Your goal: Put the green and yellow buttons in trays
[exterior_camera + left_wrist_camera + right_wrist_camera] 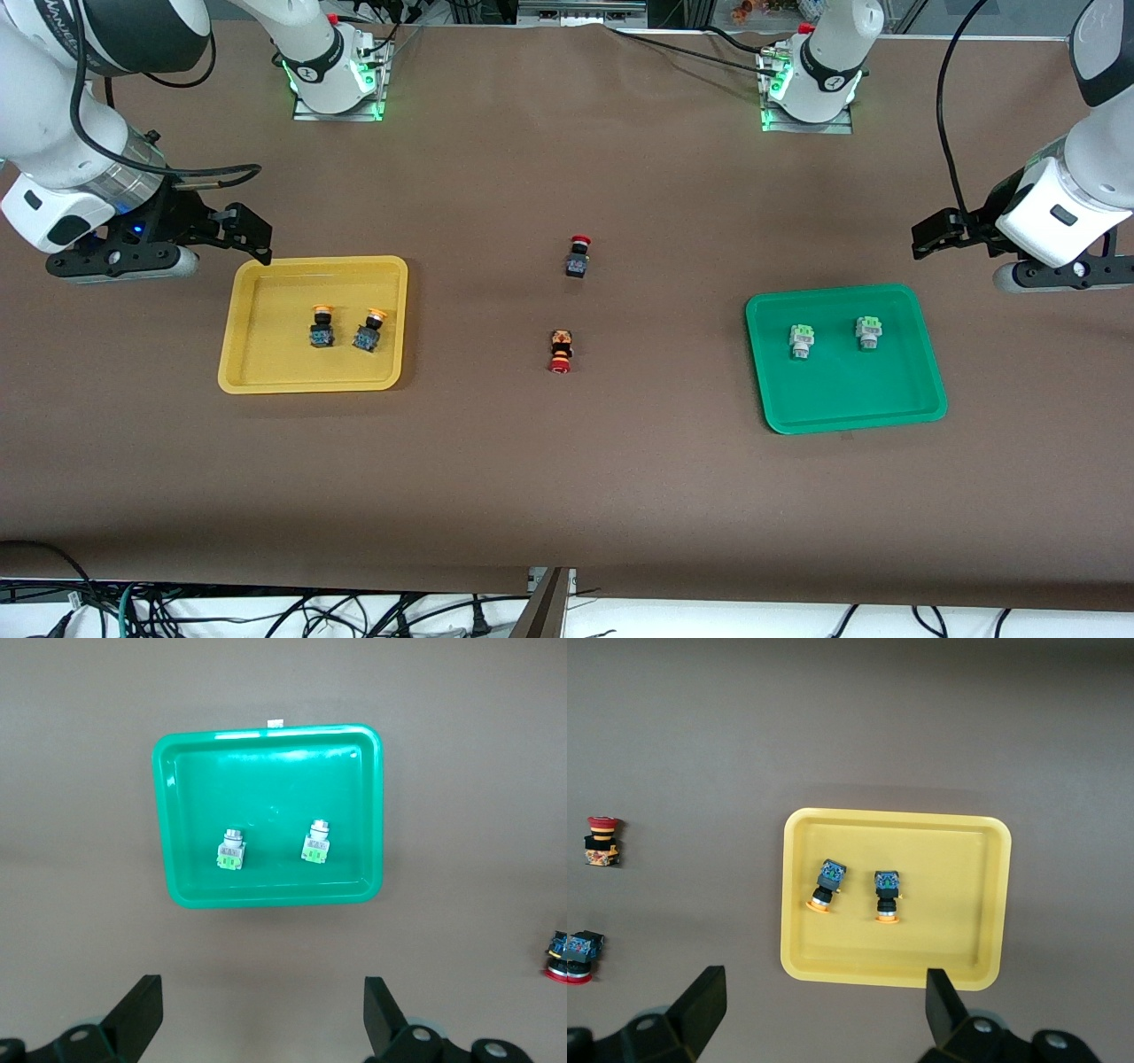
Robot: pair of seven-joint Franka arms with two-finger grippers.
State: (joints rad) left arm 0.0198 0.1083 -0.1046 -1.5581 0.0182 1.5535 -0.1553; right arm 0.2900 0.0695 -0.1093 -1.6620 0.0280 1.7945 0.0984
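Resting in trays (235,310), sorted buttons (322,326)

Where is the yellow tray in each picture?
Front view: the yellow tray lies at the right arm's end of the table, holding two yellow buttons.
Right wrist view: the same tray shows, above the open right gripper.
Left wrist view: not in it.
Shared landmark: the red-capped switches at mid-table, also in the right wrist view.
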